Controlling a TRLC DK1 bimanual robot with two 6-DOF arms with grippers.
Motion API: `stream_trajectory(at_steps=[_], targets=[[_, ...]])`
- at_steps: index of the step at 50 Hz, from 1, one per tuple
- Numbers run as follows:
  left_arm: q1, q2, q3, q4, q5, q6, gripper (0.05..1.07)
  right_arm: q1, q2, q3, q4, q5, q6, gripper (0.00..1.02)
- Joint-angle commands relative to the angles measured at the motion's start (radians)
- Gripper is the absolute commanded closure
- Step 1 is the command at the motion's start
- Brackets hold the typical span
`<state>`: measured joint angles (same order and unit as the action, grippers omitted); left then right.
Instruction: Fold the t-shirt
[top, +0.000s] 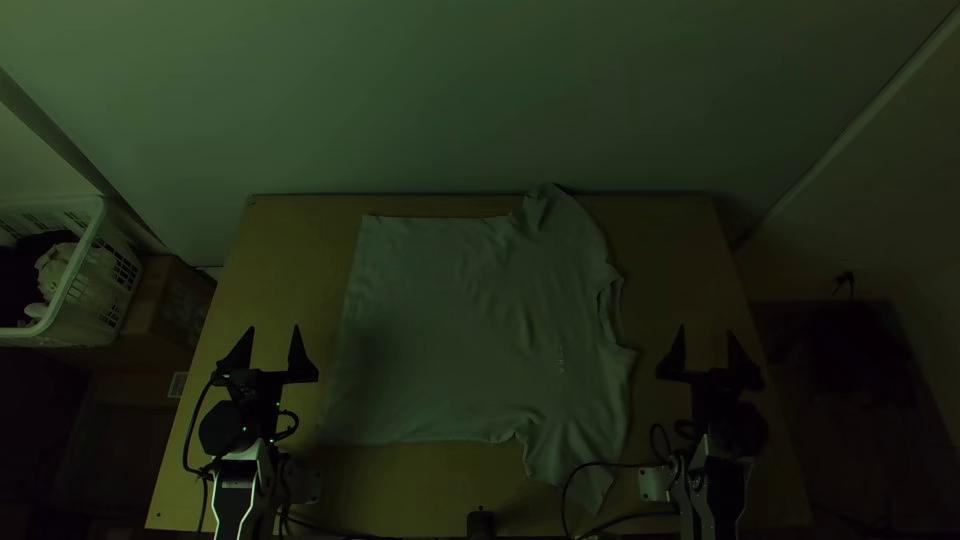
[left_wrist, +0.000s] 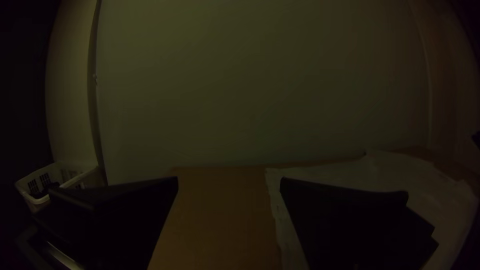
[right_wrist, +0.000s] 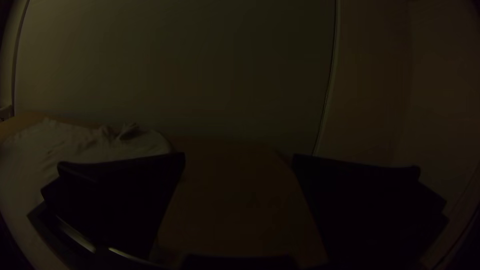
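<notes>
Top view shows illegible print (top: 560, 362) on the t-shirt (top: 440, 330), left tool (top: 274, 328) and right tool (top: 706, 330) fingers apart.

T-shirt (top: 450, 320) lying on table (top: 270, 280), neck end pointing right, one sleeve far, one near. Left gripper (top: 275, 328) hanging left of shirt, right gripper (top: 706, 332) hanging right of it. Basket (top: 100, 290) standing left of table, cloth (top: 55, 265) lying in it; box (top: 165, 300) sitting between basket and table.

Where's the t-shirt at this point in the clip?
In the top view, the t-shirt lies spread across the middle of the table, between the open left gripper and the open right gripper.
</notes>
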<state>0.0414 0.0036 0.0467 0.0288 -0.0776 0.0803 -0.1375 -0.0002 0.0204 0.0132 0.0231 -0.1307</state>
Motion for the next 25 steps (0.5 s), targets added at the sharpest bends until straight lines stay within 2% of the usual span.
stream_trajectory(at_steps=[1,14,25], targets=[[0.006,-0.005,-0.045,-0.018,0.006,0.012,0.09,0.012,-0.004,-0.014,-0.018,0.011,0.014,0.04],[0.006,-0.005,-0.045,-0.012,-0.011,0.018,0.09,0.009,-0.004,-0.005,-0.015,0.02,-0.032,0.04],[0.005,-0.002,-0.018,-0.01,-0.027,0.041,0.09,0.012,0.002,0.053,-0.03,0.024,-0.032,0.04]])
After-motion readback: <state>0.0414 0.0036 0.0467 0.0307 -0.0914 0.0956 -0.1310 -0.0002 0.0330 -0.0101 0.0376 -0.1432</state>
